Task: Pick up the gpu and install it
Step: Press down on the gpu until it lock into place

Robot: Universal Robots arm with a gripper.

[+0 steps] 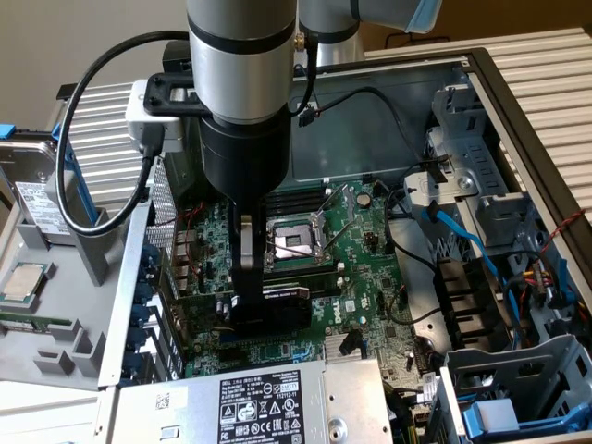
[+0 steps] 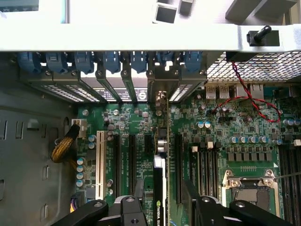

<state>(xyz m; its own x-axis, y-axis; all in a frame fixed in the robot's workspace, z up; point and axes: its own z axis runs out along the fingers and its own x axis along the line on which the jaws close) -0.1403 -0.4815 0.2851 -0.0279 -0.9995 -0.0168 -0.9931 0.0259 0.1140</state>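
Looking first at the exterior view, I see my arm reaching straight down into an open computer case (image 1: 518, 102), with the tool (image 1: 252, 310) low over the large green motherboard (image 1: 356, 250). Between its dark fingers stands the gpu (image 1: 282, 307), on edge, its black shroud showing just to the exterior view's right of the fingers. The card sits down among the expansion slots, below the empty processor socket (image 1: 294, 242). A power supply (image 1: 268, 407) with a white label lies nearest the camera, and a loose processor chip (image 1: 25, 282) rests outside the case on the exterior view's left.

Turning to the wrist view, I see the gpu (image 2: 160, 188) edge-on as a thin upright card with green lettering on its black top, standing between the tool (image 2: 162, 214) fingers. Its silver end bracket (image 2: 161, 96) lines up with the row of rear slot covers (image 2: 108, 87). The jaws stand wide, one finger on each side of the card; whether they press it I cannot tell.

I judge the pick-up done and the card at or in its slot; full seating is not something I can confirm.
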